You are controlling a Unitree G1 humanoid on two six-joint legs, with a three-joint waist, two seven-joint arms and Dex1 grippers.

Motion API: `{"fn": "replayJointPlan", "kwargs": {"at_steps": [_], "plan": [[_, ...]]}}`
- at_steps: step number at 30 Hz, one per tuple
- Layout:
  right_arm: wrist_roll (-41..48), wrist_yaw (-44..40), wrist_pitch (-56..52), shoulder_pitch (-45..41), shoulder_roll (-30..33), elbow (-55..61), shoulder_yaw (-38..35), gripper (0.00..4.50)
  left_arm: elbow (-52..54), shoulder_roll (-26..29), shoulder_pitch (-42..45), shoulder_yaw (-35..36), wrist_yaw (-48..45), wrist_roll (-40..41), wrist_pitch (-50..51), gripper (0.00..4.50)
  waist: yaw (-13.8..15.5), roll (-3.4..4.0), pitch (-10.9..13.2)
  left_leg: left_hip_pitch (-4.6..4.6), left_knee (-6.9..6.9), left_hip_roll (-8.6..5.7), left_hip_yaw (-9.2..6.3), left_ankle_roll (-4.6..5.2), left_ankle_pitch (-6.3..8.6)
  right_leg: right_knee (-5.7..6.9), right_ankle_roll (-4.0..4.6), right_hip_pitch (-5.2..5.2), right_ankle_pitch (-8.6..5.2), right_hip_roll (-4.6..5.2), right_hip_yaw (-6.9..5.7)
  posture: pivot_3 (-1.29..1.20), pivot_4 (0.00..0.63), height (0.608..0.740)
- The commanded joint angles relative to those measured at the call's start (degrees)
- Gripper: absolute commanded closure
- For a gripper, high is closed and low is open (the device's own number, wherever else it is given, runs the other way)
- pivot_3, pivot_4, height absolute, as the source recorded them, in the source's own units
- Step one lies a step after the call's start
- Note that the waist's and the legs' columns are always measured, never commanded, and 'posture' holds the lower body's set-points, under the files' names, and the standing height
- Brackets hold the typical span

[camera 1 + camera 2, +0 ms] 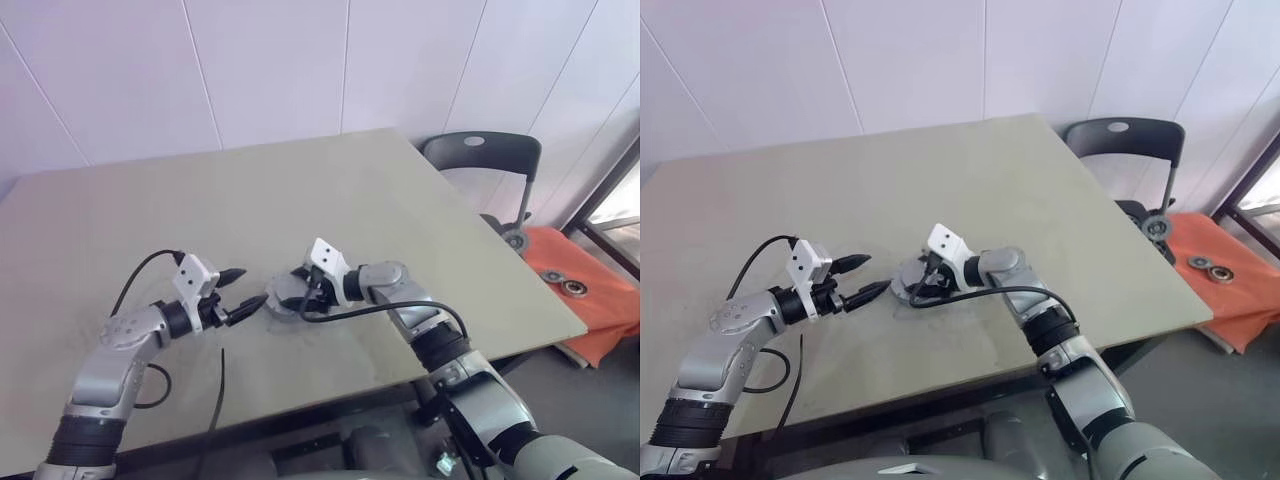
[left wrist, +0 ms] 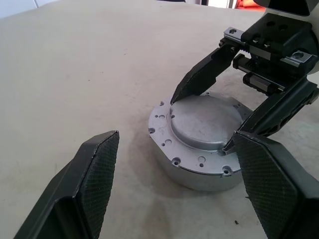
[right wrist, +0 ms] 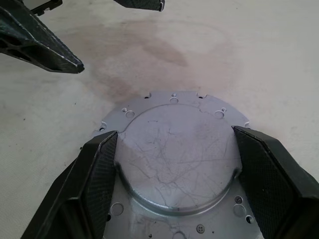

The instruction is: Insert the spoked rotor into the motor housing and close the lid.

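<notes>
A round grey metal lid (image 2: pixel 207 119), with a raised centre and a flange of screw holes, sits on a round grey body on the table (image 1: pixel 300 190). My right gripper (image 3: pixel 174 134) reaches over it from the right, and its black fingers (image 3: pixel 99 169) press against both sides of the raised centre. My left gripper (image 1: pixel 250 290) hovers just left of the lid, open, with nothing between its fingers. The spoked rotor and the motor housing's windings are hidden.
Black cables trail from both wrists, one (image 1: pixel 218 390) lying over the table's near edge. A dark chair (image 1: pixel 480 160) stands at the table's far right corner. An orange cloth (image 1: pixel 600 310) with small metal parts lies to the right.
</notes>
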State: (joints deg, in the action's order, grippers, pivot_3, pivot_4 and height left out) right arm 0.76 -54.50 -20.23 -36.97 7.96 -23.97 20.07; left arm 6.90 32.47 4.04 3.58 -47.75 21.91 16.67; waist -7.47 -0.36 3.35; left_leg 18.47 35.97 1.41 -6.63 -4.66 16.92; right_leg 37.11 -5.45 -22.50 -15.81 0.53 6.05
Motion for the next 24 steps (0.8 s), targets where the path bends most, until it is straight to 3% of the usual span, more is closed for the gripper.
{"fn": "replayJointPlan", "kwargs": {"at_steps": [1,24], "plan": [[-0.98,-1.63,-0.33,0.79,-0.92,-1.02,3.53,1.31,1.84,-0.11,0.49,0.77,0.27,0.35,-0.7,0.62,0.0,0.0,0.0,0.0,0.0,0.0,0.0,0.0,0.0,0.0,0.0,0.0,0.0,0.0,0.0,0.0,0.0,0.74],[-5.53,1.14,7.31,-0.77,-4.55,-15.83,4.03,1.31,3.24,-0.29,-0.57,0.96,1.18,0.54,0.04,0.62,-1.81,-0.04,-0.05,-0.25,-0.06,0.04,-0.01,0.0,0.0,0.07,0.08,0.27,0.01,-0.07,0.03,0.0,0.0,0.74]]}}
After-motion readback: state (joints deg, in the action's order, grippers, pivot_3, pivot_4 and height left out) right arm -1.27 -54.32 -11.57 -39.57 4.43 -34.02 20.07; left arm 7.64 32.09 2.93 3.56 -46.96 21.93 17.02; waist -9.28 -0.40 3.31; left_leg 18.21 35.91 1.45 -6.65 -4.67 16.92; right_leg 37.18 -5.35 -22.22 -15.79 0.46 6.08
